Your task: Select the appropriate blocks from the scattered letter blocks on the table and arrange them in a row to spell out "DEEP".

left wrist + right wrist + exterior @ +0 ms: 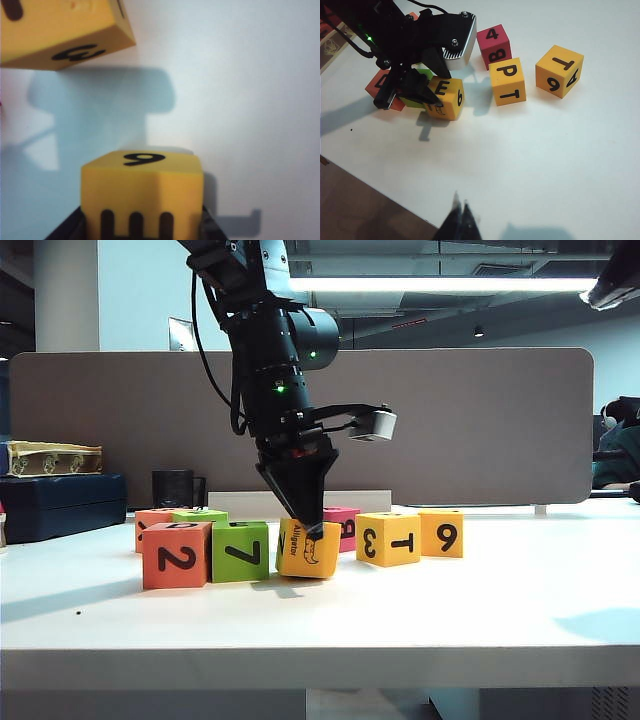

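Presently left claw (305,528) opens around alligator cube (308,548), tilted, beside green 7 cube (240,551) and the 2 cube (176,554). The 3 cube (388,538) stands near its other side; open table (480,610) in front. Right claw (460,219) hangs clenched, well apart.

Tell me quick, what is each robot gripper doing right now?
Left gripper: opening around the yellow-orange alligator block, which sits tilted beside the green 7 block.
Right gripper: shut, holding nothing, above the table.
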Robot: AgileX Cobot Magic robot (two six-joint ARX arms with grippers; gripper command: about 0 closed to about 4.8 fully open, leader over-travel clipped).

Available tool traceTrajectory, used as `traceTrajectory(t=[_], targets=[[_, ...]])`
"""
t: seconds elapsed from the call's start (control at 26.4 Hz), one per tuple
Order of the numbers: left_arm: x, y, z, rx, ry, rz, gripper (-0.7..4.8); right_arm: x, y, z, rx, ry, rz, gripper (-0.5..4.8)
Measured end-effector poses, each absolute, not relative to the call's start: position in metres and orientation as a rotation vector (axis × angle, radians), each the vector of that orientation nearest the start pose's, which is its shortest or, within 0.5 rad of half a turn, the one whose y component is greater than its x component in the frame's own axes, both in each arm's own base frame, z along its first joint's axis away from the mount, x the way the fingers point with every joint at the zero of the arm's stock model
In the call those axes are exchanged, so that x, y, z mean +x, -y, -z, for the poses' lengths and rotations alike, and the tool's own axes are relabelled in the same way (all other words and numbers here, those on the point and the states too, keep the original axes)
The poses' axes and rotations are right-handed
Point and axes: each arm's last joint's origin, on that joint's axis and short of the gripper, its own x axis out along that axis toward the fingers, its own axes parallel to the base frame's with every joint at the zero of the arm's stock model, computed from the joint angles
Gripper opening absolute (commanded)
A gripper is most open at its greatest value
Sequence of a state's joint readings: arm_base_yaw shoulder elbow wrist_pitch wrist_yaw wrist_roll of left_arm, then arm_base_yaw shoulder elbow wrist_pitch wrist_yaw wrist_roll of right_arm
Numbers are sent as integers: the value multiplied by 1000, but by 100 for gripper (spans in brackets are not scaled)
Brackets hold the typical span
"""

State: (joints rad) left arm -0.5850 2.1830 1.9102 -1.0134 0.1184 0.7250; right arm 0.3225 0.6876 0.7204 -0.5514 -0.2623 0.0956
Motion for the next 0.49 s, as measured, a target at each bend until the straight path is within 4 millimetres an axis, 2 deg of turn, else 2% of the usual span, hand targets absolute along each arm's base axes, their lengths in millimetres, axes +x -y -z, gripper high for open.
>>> traceTrajectory(t=[0.49], targets=[[379,252,-218,948,-1001,962,241,133,-52,-292,75,-553,-546,-5]])
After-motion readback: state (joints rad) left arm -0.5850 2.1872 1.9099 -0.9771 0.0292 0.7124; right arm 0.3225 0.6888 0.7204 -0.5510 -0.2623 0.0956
